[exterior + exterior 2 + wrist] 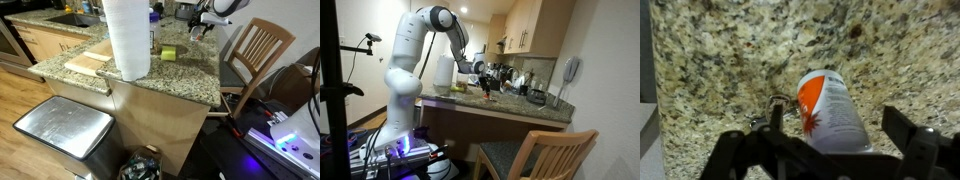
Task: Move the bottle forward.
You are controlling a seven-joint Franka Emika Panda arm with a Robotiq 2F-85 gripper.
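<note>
Bottle [835,110]: sat on the granite counter [720,60], between the fingers [908,138].
Gripper [200,27]: spread open — a gap showed on each side of the bottle.
Block [168,53]: on the same counter — apart from the bottle.
Roll [127,38]: stood upright near the counter's edge.

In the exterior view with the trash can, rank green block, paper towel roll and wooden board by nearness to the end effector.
1. Green block, toward the end effector.
2. Paper towel roll, near the counter's edge.
3. Wooden board, at the far end.
</note>
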